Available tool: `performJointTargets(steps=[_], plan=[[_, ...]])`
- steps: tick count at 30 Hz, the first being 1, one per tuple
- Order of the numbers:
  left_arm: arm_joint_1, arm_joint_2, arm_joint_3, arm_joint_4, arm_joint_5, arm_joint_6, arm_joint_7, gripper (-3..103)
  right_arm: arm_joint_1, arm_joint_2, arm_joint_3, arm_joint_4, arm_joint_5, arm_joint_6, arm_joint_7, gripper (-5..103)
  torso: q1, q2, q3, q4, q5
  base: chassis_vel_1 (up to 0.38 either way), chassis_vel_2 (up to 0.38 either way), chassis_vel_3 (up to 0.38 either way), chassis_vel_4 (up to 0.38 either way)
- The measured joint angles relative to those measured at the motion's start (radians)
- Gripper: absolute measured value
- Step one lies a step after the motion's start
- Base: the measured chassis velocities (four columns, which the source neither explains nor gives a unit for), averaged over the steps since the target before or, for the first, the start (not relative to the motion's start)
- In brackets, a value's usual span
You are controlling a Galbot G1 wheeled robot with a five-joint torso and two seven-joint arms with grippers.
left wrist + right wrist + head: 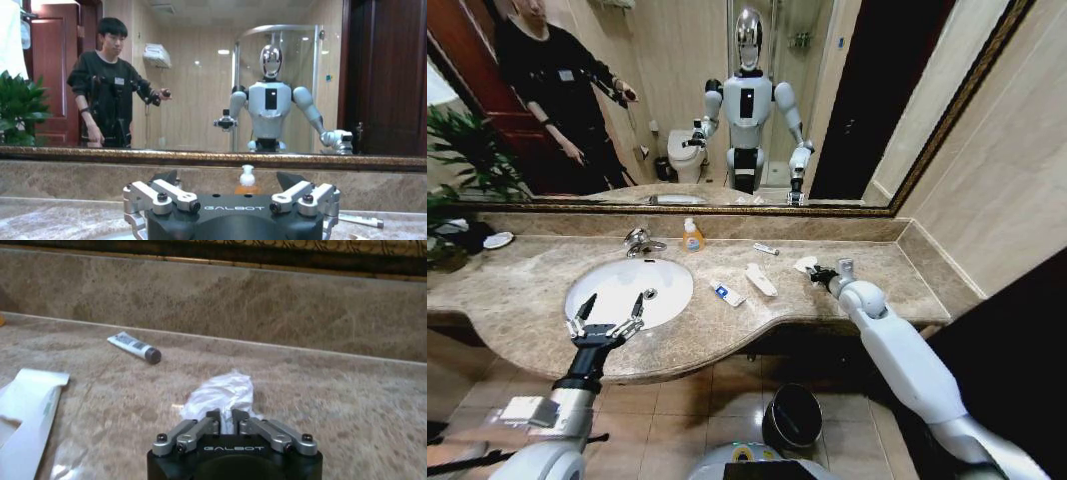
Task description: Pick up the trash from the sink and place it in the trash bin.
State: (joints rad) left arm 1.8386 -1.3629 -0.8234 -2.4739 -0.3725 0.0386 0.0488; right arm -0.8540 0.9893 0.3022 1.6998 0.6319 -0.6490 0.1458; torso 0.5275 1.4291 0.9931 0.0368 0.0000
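Tissue pinched on the marble tabletop

Head view: crumpled tissue (805, 264) beside right gripper (818, 273); left gripper (607, 318) spread wide over sink (587, 285), holding nothing; trash bin (791, 415) on floor below.
Right wrist view: right gripper (225, 416) nearly closed on tissue (220, 392) edge. Risk: thin pinch tearing or slipping during lift

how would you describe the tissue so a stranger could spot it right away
Start at the sink and follow the marble counter toward the right gripper. The tissue lies at its fingertips, near the back ledge. Unlike the flat packet, the blue-marked packet and the dark-capped tube nearby, it is a crumpled white wad.
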Motion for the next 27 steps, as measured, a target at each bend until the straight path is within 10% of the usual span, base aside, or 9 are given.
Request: performJointTargets(steps=[10,13,17,21,27], plan=[[0.0,0.0,0.0,0.0,0.0,0.0,0.0,100,-0.269,-0.078,0.236,0.15,0.059,0.273,-0.277,0,0.0,0.0,0.0,0.0,-0.0001,0.0,0.0,0.0,0.0],[0.0,0.0,0.0,0.0,0.0,0.0,0.0,100,-0.42,-0.101,0.334,0.171,0.181,0.474,-0.51,0,0.0,0.0,0.0,0.0001,0.0004,0.0,0.0,0.0,0.0],[0.0,0.0,0.0,0.0,0.0,0.0,0.0,100,-0.487,-0.103,0.402,0.141,0.224,0.512,-0.675,0,0.0,0.0,0.0,0.0,0.0,0.0,0.0,0.0,0.0],[0.0,0.0,0.0,0.0,0.0,0.0,0.0,100,-0.487,-0.088,0.56,-0.123,0.188,0.524,-1.175,0,0.0,0.0,0.0,-0.0002,0.0003,0.0,0.0,0.0,0.0],[0.0,0.0,0.0,0.0,0.0,0.0,0.0,100,-0.457,-0.077,0.61,-0.386,0.045,0.605,-1.471,0,0.0,0.0,0.0,-0.0001,0.0,0.0,0.0,0.0,0.0]])
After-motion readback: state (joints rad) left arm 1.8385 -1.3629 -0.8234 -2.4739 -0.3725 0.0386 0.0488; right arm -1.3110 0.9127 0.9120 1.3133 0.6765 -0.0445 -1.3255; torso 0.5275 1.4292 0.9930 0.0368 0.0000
